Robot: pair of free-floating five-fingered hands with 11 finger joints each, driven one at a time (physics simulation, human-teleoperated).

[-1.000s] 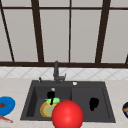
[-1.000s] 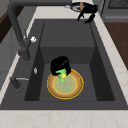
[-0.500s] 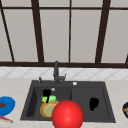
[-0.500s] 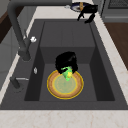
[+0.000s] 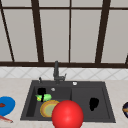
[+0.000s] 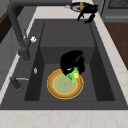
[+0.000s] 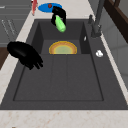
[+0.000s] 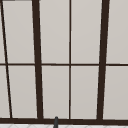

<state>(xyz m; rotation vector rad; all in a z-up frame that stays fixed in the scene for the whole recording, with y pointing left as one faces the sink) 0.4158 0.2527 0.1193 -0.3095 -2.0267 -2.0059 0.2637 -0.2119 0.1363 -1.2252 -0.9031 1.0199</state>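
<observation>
Now a green, oblong object (image 6: 73,74) is grasped by the left hand (image 6: 72,61) above the round yellow-rimmed plate (image 6: 64,85) in the dark sink (image 6: 45,27); the right hand (image 5: 93,103) is held relaxed.

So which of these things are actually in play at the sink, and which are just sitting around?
In play:
left hand gripping the green object
yellow plate in the basin beneath it

Sitting around:
red ball
blue plate
bowl
faucet
right hand, idle
</observation>
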